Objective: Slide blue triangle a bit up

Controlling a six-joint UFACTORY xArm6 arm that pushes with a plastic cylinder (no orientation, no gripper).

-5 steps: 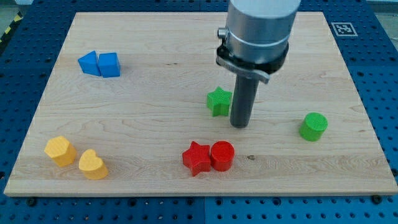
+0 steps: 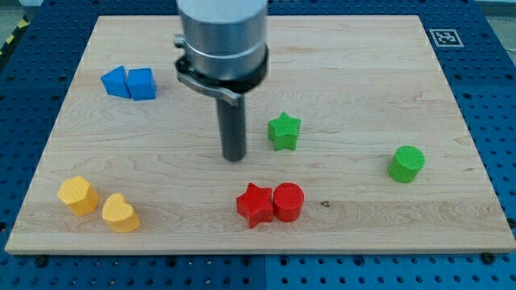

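The blue triangle (image 2: 114, 81) lies near the board's upper left, touching a blue cube (image 2: 142, 84) on its right. My tip (image 2: 234, 158) rests on the board near the middle, well to the right of and below the blue triangle. It is left of the green star (image 2: 284, 130) and above the red star (image 2: 255, 204), touching neither.
A red cylinder (image 2: 289, 201) touches the red star's right side. A green cylinder (image 2: 406, 163) stands at the right. A yellow hexagon-like block (image 2: 78, 195) and a yellow heart (image 2: 119, 213) sit at the lower left. The wooden board (image 2: 387, 72) ends in blue pegboard.
My tip has moved left, from just right of the green star to its left side. No block has moved.
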